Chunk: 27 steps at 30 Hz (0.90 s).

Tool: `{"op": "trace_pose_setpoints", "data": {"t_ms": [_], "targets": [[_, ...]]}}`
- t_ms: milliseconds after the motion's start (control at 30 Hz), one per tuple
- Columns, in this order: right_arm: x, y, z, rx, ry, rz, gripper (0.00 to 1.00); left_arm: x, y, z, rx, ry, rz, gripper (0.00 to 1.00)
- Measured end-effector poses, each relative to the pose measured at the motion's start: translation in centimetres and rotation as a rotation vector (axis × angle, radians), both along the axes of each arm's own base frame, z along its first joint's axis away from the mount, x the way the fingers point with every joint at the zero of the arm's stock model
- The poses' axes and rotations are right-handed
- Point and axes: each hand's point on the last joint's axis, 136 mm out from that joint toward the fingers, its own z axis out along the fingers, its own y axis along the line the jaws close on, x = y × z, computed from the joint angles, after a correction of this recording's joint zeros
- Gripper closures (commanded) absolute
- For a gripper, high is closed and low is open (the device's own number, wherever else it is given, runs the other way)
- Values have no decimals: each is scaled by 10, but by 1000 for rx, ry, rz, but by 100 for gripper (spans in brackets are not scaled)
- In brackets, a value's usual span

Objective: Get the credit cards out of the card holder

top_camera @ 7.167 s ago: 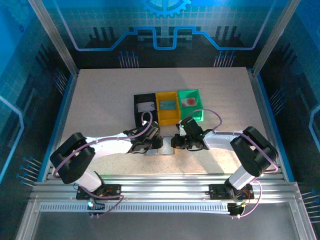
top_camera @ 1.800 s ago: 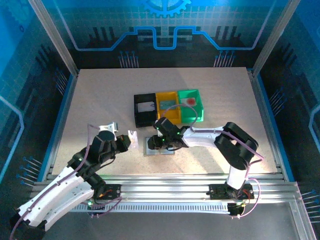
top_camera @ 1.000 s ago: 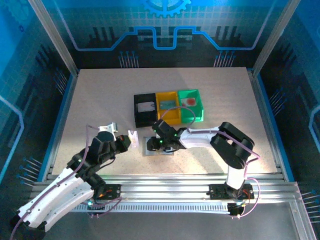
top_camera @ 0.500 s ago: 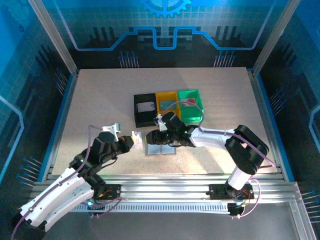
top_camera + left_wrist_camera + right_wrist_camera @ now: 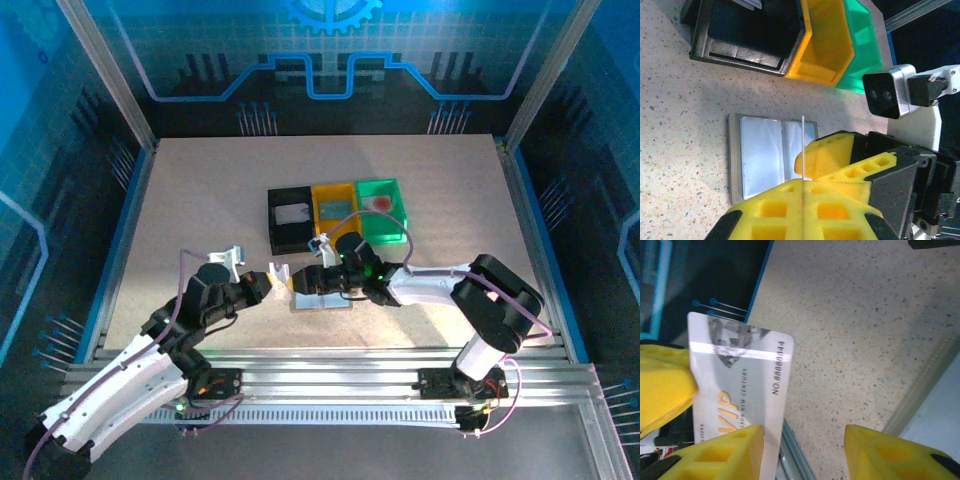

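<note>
From the right wrist, credit card (image 5: 740, 380) reads VIP; left wrist, edge-on.

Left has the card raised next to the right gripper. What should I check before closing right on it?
1. The left gripper is shut on the card: ok.
2. The right gripper has its jaws open: ok.
3. The card sits between the right fingers: cannot tell. In the right wrist view it overlaps one finger rather than the middle of the gap.
4. The card holder lies open on the table: ok.
5. Its pockets are emptied: cannot tell.
</note>
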Motion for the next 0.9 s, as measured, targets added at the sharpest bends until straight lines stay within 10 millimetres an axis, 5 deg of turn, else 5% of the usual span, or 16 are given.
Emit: {"op": "trace_pose_setpoints", "data": {"t_ms": [500,900], "targets": [[0,8,27,123,-59,22,56,1,-3,4,-36,-4,3,100],[1,3,20,121,-32,-2,81,2,-5,7,-46,-13,-3,100]]}}
